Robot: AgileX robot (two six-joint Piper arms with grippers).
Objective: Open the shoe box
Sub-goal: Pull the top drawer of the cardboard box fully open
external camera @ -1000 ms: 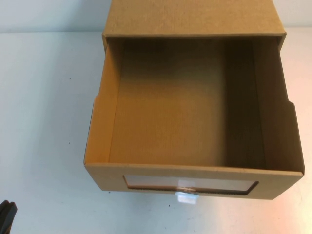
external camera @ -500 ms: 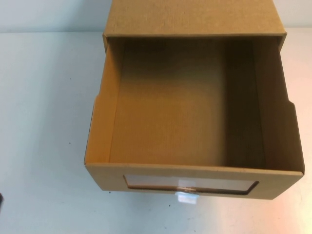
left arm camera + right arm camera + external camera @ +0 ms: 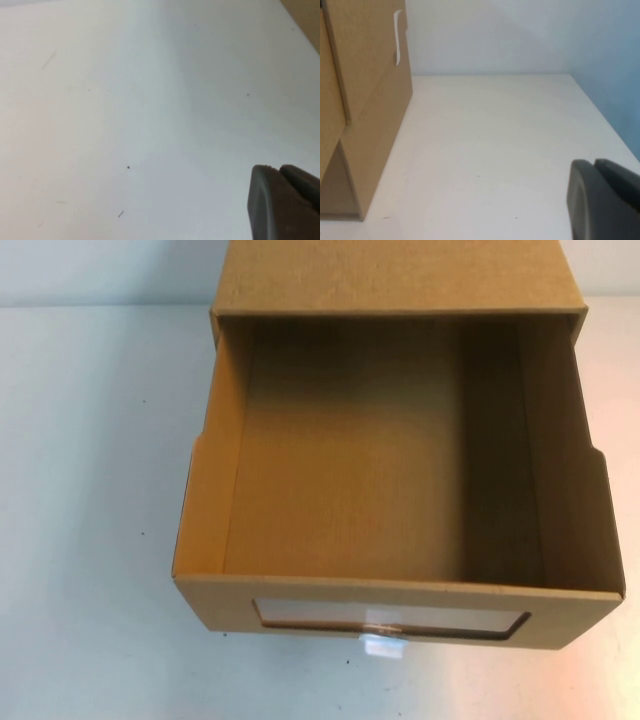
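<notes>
**While the drawer stands out, both arms hang aside**

As the box (image 3: pixel 395 275) sits at the far edge of the counter (image 3: pixel 90 490), its drawer (image 3: pixel 400 600) reaches toward the near edge, a white tab (image 3: pixel 383 645) on its front. Over the counter's left part hovers the left end effector (image 3: pixel 279 172). Beside the box, toward the right edge, is the right end effector (image 3: pixel 596 165). Both are closed, holding nothing.

The white table (image 3: pixel 90 490) ran across the whole high view, matte, with a few tiny dark specks (image 3: pixel 142 400) on its left part. One thing lay directly on it: a brown cardboard shoe box (image 3: pixel 390 470), right of centre. Its sleeve (image 3: pixel 400 275) sat at the top of the frame and its drawer (image 3: pixel 205 520) was drawn out toward the bottom edge, flat on the tabletop.
</notes>
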